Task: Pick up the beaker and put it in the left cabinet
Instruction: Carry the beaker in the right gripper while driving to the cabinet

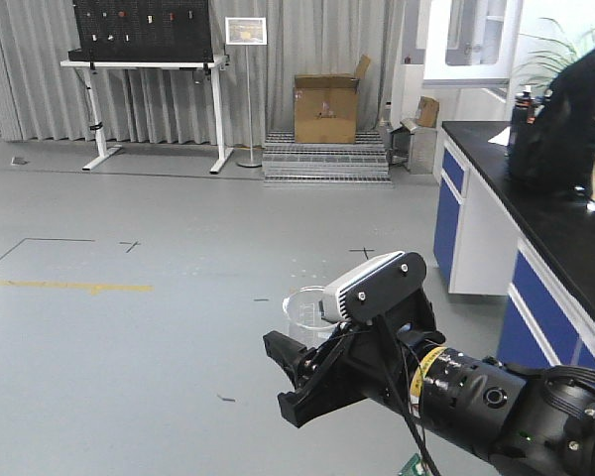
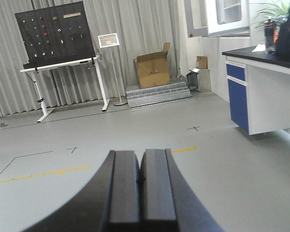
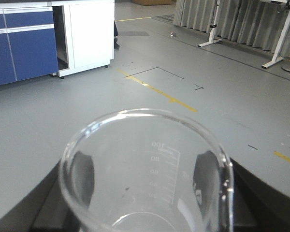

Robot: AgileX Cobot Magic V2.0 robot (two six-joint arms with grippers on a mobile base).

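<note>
Gripping the beaker by its sides, the right gripper is holding it over the floor; the left gripper is closed, empty. A cabinet is showing. A fast swing could loosen the smooth glass, dropping it.

You can see a brown box by the grey curtain. Grey steps lie right at the foot of the box. Just left of the box stands a sign on a pole. Farther left is a white table with a black board. Right of the box is a black counter with blue doors.
</note>
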